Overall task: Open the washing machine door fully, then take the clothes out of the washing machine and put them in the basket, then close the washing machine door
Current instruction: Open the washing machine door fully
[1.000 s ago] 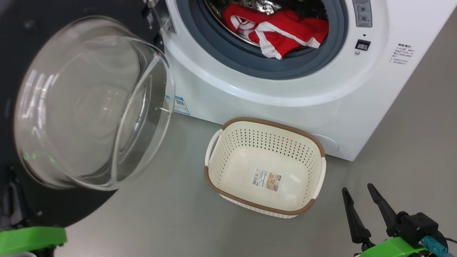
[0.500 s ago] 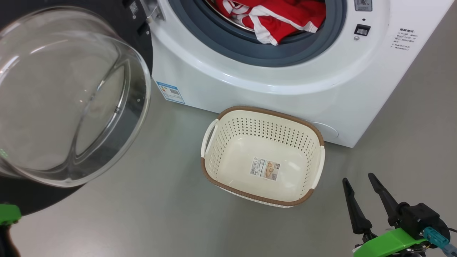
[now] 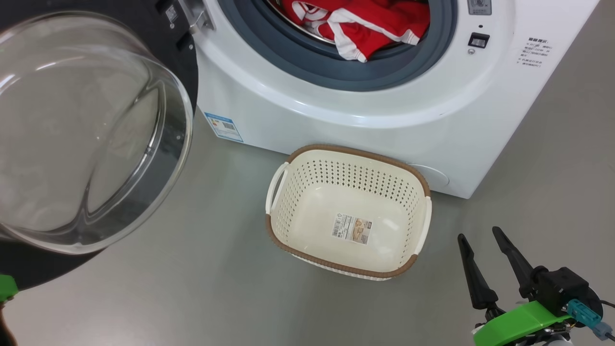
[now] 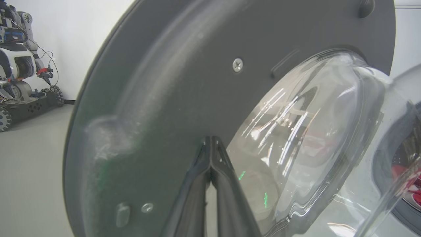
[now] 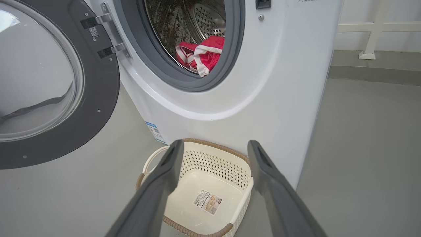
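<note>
A white front-loading washing machine [image 3: 336, 110] stands on a grey floor [image 3: 216, 298], seen from above and in front. The washing machine door [image 3: 86, 134] is swung wide open from hinges on the machine's left edge. Its bulging clear glass bowl faces outward, set in a dark grey inner frame.

Inside the machine's round opening, ringed by a grey-blue rubber gasket [image 3: 298, 53], the clothes [image 3: 370, 21] lie at the bottom front of the perforated steel drum [image 5: 204, 16]. They are a bundle of bright red fabric with white trim, and one white-edged corner droops onto the gasket.

The basket [image 3: 355, 151] sits on the floor just in front of the machine's base, below the opening. It is cream, perforated, with a brown woven-look rim, and holds nothing but a label sticker [image 3: 351, 228] on its bottom. A small blue label [image 3: 223, 126] is stuck low on the machine's front, near the door hinge side.

The right gripper [image 3: 479, 235] hovers in front of the machine, beyond the basket's right end, well apart from both. Its two dark fingers are spread wide and grasp nothing.

In the left wrist view, the left gripper [image 4: 210, 140] is at the open door, its fingers pressed together tip to tip with nothing between them. The tips point at the door's grey inner frame beside the glass bowl. Whether they touch the frame cannot be told.
</note>
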Controlling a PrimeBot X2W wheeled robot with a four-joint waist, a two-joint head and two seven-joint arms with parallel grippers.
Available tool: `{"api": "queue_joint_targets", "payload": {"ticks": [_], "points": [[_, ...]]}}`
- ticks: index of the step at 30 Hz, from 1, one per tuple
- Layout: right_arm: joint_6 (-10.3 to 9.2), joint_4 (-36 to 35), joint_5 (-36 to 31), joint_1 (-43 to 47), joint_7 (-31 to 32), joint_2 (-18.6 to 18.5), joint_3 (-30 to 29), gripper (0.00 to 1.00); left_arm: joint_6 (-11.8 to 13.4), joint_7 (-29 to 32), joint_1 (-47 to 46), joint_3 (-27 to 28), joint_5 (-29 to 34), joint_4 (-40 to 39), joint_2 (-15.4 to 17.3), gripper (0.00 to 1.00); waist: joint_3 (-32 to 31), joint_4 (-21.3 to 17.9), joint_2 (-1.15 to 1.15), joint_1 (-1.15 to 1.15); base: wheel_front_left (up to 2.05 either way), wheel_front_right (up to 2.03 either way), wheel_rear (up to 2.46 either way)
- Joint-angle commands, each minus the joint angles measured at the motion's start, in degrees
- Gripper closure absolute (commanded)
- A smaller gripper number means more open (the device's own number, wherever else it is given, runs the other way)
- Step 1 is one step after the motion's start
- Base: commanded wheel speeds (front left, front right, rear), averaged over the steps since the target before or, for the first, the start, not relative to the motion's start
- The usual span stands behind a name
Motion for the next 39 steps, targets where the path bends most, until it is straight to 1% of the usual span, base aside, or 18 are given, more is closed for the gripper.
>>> {"api": "queue_joint_targets", "payload": {"ticks": [1, 10, 14, 15, 17, 18, 20, 22, 23, 24, 25, 26, 27, 28, 35, 36, 39], "points": [[0.43, -1.02, 0.03, -1.43, -0.54, -0.36, 1.37, 0.0, 0.12, -0.28, -0.29, 1.26, 0.47, -1.1, 3.03, 1.0, -0.41, -0.04, 0.0, 0.0, 0.0, 0.0, 0.0], [0.43, -0.59, 0.57, -0.69, -0.54, 0.35, 1.7, 0.0, 0.11, -0.28, 4.06, 0.0, -0.81, -2.74, 1.01, 1.0, -3.63, -0.74, 0.0, 0.0, 0.0, 0.0, 0.0], [0.43, -0.45, 0.85, -0.04, -0.54, 0.68, 1.82, 0.0, 0.11, -0.28, 6.79, -2.03, -2.35, -4.02, 0.72, 0.99, -5.33, -1.12, 0.0, 0.0, 0.0, 0.0, 0.0], [0.43, -0.49, 0.91, 0.13, -0.54, 0.77, 1.76, 0.0, 0.11, -0.28, 7.52, -2.74, -2.63, -4.45, 0.57, 0.94, -5.69, -1.19, 0.0, 0.0, 0.0, 0.0, 0.0], [0.43, -0.48, 1.02, 0.48, -0.54, 0.92, 1.75, 0.0, 0.11, -0.28, 8.91, -3.46, -3.06, -5.32, 0.39, 0.88, -6.3, -1.37, 0.0, 0.0, 0.0, 0.0, 0.0], [0.43, -0.5, 1.06, 0.59, -0.54, 0.98, 1.75, 0.0, 0.11, -0.28, 9.56, -3.69, -3.27, -5.8, 0.22, 0.82, -6.48, -1.48, 0.0, 0.0, 0.0, 0.0, 0.0], [0.43, -0.59, 1.11, 0.87, -0.54, 1.07, 1.61, 0.0, 0.11, -0.28, 10.85, -3.9, -3.59, -6.86, -0.36, 0.65, -6.99, -1.77, 0.0, 0.0, 0.0, 0.0, 0.0], [0.43, -0.62, 1.19, 1.19, -0.54, 1.13, 1.6, 0.0, 0.11, -0.28, 12.17, -4.39, -4.21, -7.97, -0.89, 0.56, -7.42, -2.19, 0.0, 0.0, 0.0, 0.0, 0.0], [0.43, -0.62, 1.19, 1.19, -0.54, 1.13, 1.6, 0.0, 0.11, -0.28, 12.17, -4.39, -4.21, -7.97, -0.89, 0.56, -7.42, -2.19, 0.0, 0.0, 0.0, 0.0, 0.0], [0.43, -0.64, 1.21, 1.33, -0.54, 1.16, 1.51, 0.0, 0.11, -0.28, 12.87, -4.79, -4.36, -8.48, -1.12, 0.51, -7.57, -2.4, 0.0, 0.0, 0.0, 0.0, 0.0], [0.43, -0.65, 1.22, 1.49, -0.54, 1.19, 1.44, 0.0, 0.11, -0.28, 13.6, -5.3, -4.51, -9.06, -1.35, 0.36, -7.75, -2.65, 0.0, 0.0, 0.0, 0.0, 0.0], [0.43, -0.66, 1.24, 1.63, -0.54, 1.22, 1.36, 0.0, 0.11, -0.28, 14.31, -6.0, -4.75, -9.75, -1.57, 0.19, -7.89, -2.92, 0.0, 0.0, 0.0, 0.0, 0.0], [0.43, -0.68, 1.3, 1.74, -0.54, 1.26, 1.27, 0.0, 0.11, -0.28, 15.1, -7.03, -5.03, -10.52, -1.77, 0.07, -8.03, -3.23, 0.0, 0.0, 0.0, 0.0, 0.0], [0.43, -0.69, 1.37, 1.86, -0.54, 1.3, 1.19, 0.0, 0.11, -0.28, 15.94, -7.85, -5.24, -11.29, -1.95, 0.0, -8.19, -3.54, 0.0, 0.0, 0.0, 0.0, 0.0], [0.43, -1.03, 1.48, 2.4, -0.54, 1.62, 0.42, 0.0, 0.11, -0.28, 20.14, -12.93, -6.28, -14.67, -2.72, 0.0, -8.17, -6.05, 0.0, 0.0, 0.0, 0.0, 0.0], [0.43, -1.05, 1.46, 2.29, -0.54, 1.69, 0.27, 0.0, 0.11, -0.28, 20.81, -14.92, -6.42, -15.45, -2.66, 0.0, -7.97, -6.9, 0.0, 0.0, 0.0, 0.0, 0.0], [0.43, -1.09, 1.4, 2.09, -0.54, 1.8, 0.09, 0.0, 0.11, -0.28, 21.81, -17.68, -6.96, -16.46, -2.1, 0.0, -7.72, -8.45, 0.0, 0.0, 0.0, 0.0, 0.0]]}}
